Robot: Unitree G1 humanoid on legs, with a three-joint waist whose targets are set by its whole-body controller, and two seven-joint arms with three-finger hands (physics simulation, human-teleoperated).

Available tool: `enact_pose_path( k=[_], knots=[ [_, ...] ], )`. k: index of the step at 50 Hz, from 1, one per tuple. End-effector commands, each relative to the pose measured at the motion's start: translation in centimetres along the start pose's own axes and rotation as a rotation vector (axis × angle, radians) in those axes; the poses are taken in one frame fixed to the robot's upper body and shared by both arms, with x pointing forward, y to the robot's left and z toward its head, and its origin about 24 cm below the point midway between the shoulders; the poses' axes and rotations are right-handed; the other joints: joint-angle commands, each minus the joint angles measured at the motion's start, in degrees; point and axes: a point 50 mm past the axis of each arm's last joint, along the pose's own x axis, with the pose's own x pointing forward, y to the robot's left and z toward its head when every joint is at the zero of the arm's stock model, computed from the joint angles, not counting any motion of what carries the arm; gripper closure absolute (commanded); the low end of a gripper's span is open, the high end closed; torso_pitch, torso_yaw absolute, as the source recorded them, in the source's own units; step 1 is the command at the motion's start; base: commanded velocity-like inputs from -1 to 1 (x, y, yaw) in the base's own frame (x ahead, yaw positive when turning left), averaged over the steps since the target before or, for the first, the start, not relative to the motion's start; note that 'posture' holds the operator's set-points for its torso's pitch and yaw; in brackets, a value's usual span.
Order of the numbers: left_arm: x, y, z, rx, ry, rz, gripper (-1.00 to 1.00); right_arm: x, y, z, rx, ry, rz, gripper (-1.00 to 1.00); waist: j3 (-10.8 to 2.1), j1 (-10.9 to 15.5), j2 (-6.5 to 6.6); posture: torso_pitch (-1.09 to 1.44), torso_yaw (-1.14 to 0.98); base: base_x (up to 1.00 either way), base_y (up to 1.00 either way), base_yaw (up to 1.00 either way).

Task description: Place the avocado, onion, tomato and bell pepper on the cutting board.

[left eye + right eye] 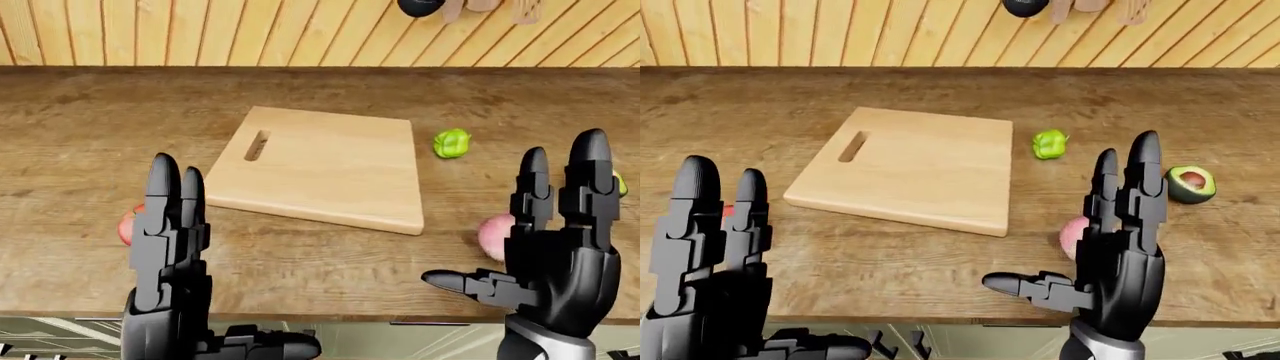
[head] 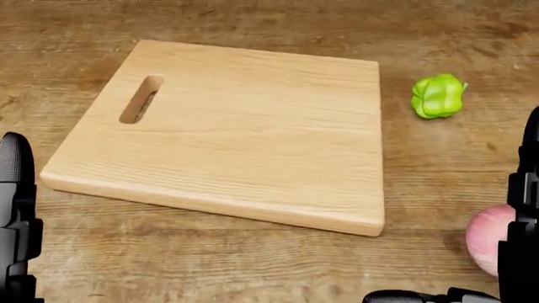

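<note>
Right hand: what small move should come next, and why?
Probably lower the right hand onto the onion just behind its fingers. Both hands are open and empty, the cutting board holds nothing, and the onion is the nearest vegetable to that hand.

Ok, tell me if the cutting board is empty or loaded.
Empty. The cutting board shows bare wood; the bell pepper lies on the counter to its right.

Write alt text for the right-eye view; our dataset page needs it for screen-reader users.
Two black robot hands, left hand and right hand, are raised open over a wooden counter holding an empty cutting board. Right of the board lie a green bell pepper, a pink onion partly hidden behind the right hand, and a halved avocado.
</note>
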Motion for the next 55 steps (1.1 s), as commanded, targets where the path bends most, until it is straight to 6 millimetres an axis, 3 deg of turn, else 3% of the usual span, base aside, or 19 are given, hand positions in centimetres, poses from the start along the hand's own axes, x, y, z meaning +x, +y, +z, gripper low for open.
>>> enact_pose_path(
  k=[1,13,15,21,28,42,55],
  knots=[
    [0.2,0.2,1.1,-0.003,-0.06,0.01,-1.0,0.2,0.2,1.2,0.007,-0.07,0.008,-1.0,-0.53,0.0,-0.12,0.0,0.0,0.0,0.0,0.0],
    [0.1,0.2,1.0,-0.002,-0.059,0.008,-1.0,0.1,0.1,1.3,0.01,-0.074,0.004,-1.0,0.03,-0.2,-0.14,0.0,0.0,0.0,0.0,0.0],
    [0.1,0.2,1.0,-0.002,-0.059,0.007,-1.0,0.0,0.0,1.7,0.021,-0.093,0.003,-1.0,0.07,-0.2,-0.16,0.0,0.0,0.0,0.0,0.0],
    [0.1,0.2,1.0,-0.001,-0.059,0.009,-1.0,-0.1,-0.1,5.7,-0.023,-0.208,0.001,-1.0,0.04,0.1,-0.24,0.0,0.0,0.0,0.0,0.0],
    [0.1,0.1,1.0,0.0,-0.059,0.008,-1.0,0.7,-0.9,6.0,-0.104,-0.236,-0.045,-1.0,-0.08,0.0,-0.5,0.0,0.0,0.0,0.0,0.0],
    [0.2,0.1,1.0,0.0,-0.058,0.009,-1.0,3.3,-4.1,3.5,-0.221,-0.091,-0.246,-1.0,-0.29,0.2,-0.75,0.0,0.0,0.0,0.0,0.0],
    [0.2,0.1,0.9,0.002,-0.055,0.009,-1.0,3.7,-4.1,0.0,-0.293,0.091,-0.224,-1.0,-0.48,0.1,-0.57,0.0,0.0,0.0,0.0,0.0]
  ],
)
